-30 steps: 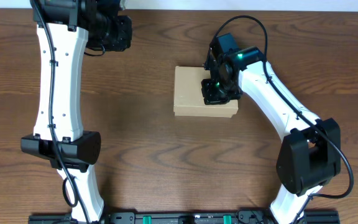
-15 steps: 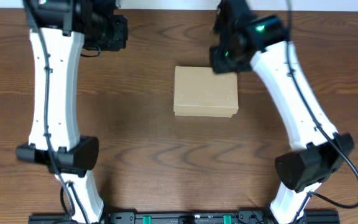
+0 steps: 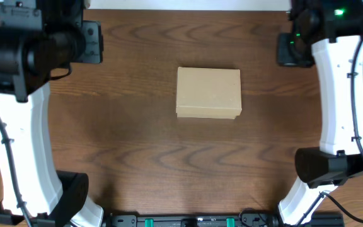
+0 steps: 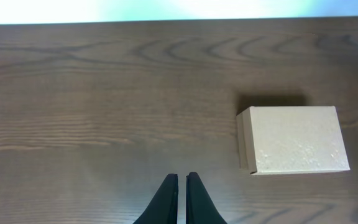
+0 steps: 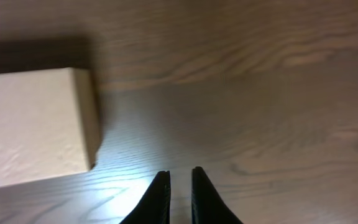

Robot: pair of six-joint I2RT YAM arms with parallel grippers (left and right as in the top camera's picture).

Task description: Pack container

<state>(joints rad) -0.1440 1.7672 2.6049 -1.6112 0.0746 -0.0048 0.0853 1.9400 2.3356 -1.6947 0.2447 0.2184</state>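
Observation:
The container (image 3: 208,93) is a small tan cardboard box lying closed in the middle of the wooden table. It shows at the right of the left wrist view (image 4: 294,139) and at the left of the right wrist view (image 5: 33,124). My left gripper (image 4: 182,177) is shut, holds nothing, and hangs high over bare wood to the left of the box. My right gripper (image 5: 180,172) is also shut and holds nothing, with only a thin slit between its fingers. It hovers over bare wood to the right of the box. No markers are in view.
The left arm (image 3: 17,126) fills the left side of the overhead view, and the right arm (image 3: 342,107) stands along the right side. The table's far edge (image 4: 179,22) meets a bright strip. A black rail (image 3: 188,221) runs along the near edge.
My right gripper has lifted off the top of the box and swung away to the back right. The left arm has risen and drawn further left. The box has not moved.

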